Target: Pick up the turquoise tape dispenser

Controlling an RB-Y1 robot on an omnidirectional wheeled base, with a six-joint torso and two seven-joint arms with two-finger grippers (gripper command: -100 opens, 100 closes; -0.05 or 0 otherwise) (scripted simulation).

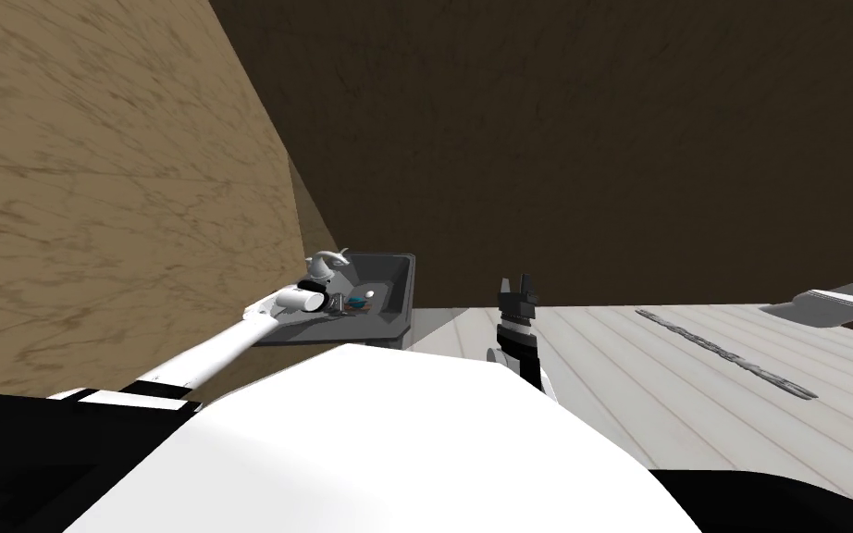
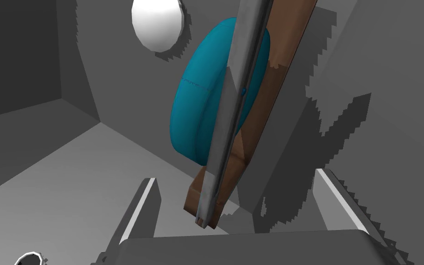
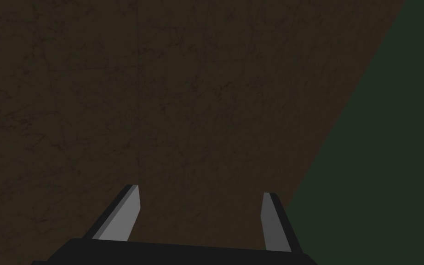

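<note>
Turquoise tape dispenser (image 2: 192, 106) looks rigid, light, slick; I'd pinch its flat sides. Left claw (image 2: 236, 177) spread wide, empty, near it; right claw (image 3: 201, 190) also spread.

Head view bright on the tan wall (image 1: 92, 185) and pale floor (image 1: 619, 356), far wall (image 1: 554, 139) dark, straight lines splay near the corners, left wrist view softly lit, blocky, stepped shadows on the grey basin (image 2: 381, 55), right wrist view very dim
</note>
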